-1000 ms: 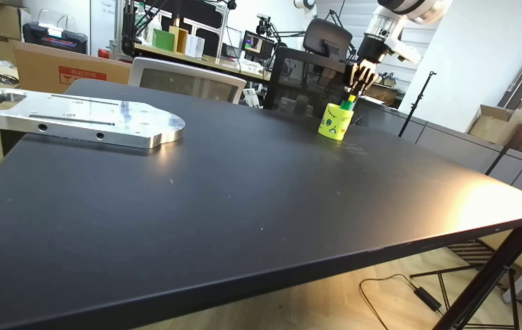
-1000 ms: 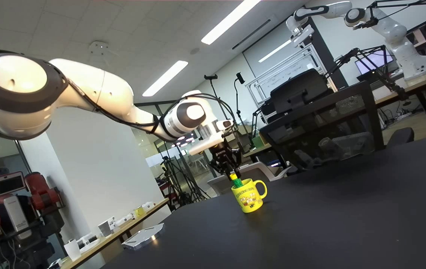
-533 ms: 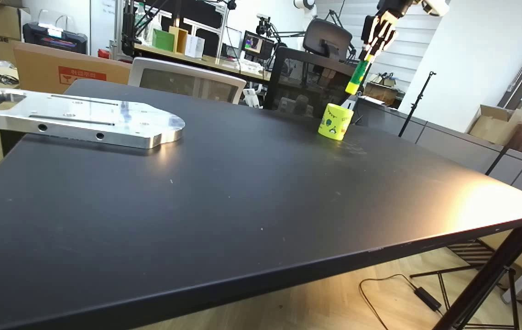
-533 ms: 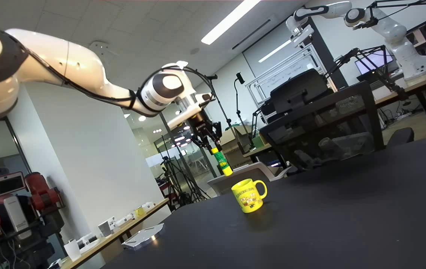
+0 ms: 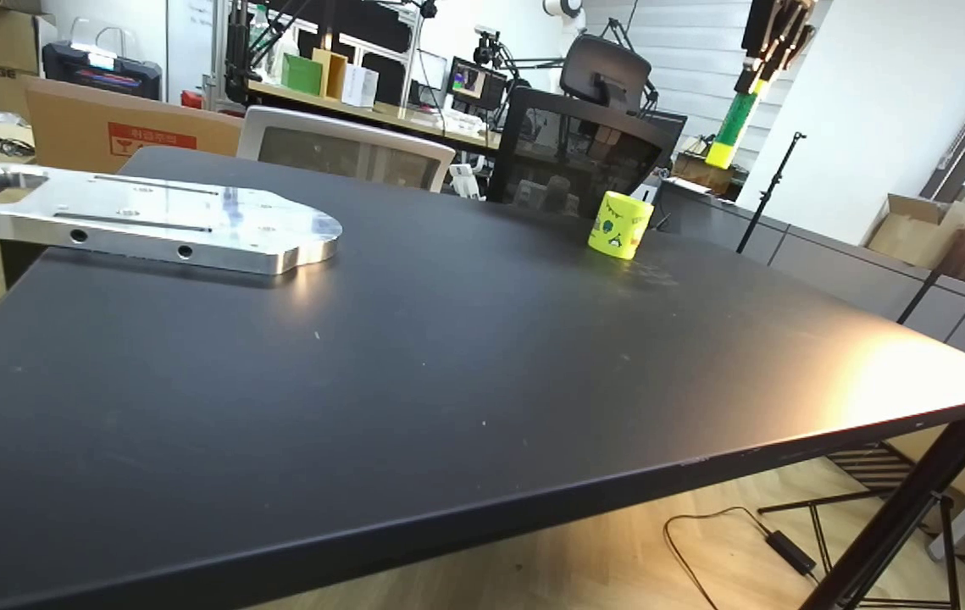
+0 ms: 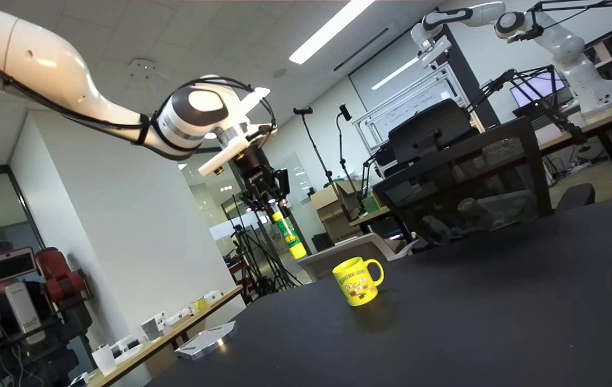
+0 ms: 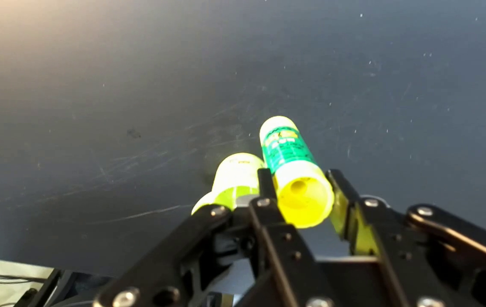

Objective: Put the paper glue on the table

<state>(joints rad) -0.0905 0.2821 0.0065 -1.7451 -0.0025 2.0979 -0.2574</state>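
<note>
The paper glue is a green stick with yellow ends. It shows in both exterior views (image 5: 736, 123) (image 6: 288, 234) and in the wrist view (image 7: 287, 147). My gripper (image 5: 755, 78) is shut on one yellow end, and the stick hangs tilted in the air. The gripper also shows in an exterior view (image 6: 278, 208) and in the wrist view (image 7: 299, 172). The dark table (image 5: 448, 364) lies below, and it also shows in an exterior view (image 6: 445, 306). A yellow mug (image 5: 620, 224) stands upright on it, apart from the glue; it also shows in an exterior view (image 6: 357, 282).
In the wrist view the mug (image 7: 238, 175) is partly hidden behind the left finger. A silver metal plate (image 5: 143, 216) lies at a table end, also in an exterior view (image 6: 206, 339). A dark mesh chair (image 6: 461, 177) and a light chair (image 5: 346, 152) stand by the table.
The gripper has lifted the glue out of the mug and carried it up and sideways, rightward in an exterior view and leftward from the mug in an exterior view. The mug has not moved.
</note>
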